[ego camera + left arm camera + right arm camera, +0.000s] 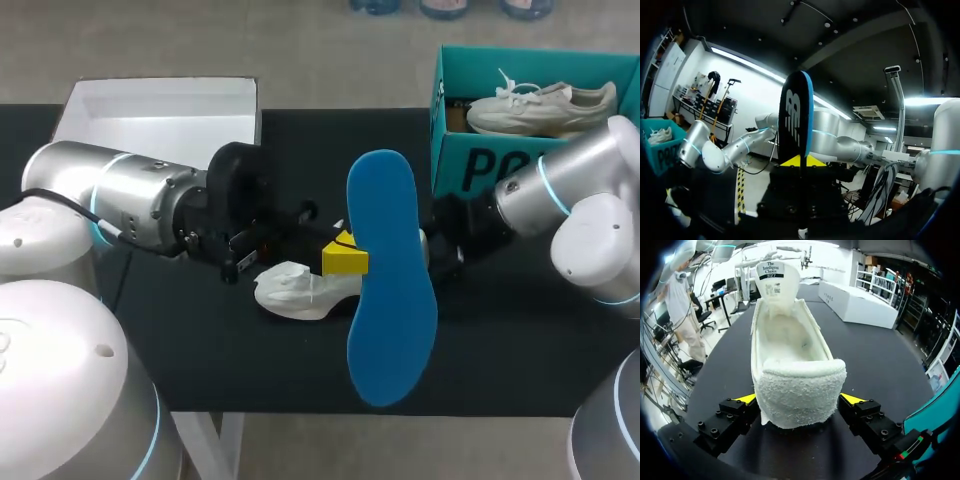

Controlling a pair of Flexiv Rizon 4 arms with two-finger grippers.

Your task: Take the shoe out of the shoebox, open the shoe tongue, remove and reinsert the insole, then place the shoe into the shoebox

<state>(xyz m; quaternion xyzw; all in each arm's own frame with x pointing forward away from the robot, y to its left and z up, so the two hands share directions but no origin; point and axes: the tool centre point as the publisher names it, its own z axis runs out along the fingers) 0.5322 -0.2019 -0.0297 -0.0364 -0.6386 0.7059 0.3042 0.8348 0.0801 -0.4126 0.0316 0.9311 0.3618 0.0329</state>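
Right now the left gripper (345, 258) is clamped on the blue insole (390, 290), which hangs high above the shoe (296, 288) on the worktop (510, 350) and lies crosswise to it. The right gripper (800, 400) pinches the shoe's heel, with the toe pointing away and the opening up. Reinsertion likely needs the insole turned along that axis.

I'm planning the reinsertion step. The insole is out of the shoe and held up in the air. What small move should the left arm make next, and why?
Probably tilt the insole down toward the opening of the shoe. The left gripper holds the insole above the table, the right gripper clamps the shoe's heel, and the tongue stands raised, so the opening looks ready to receive it.
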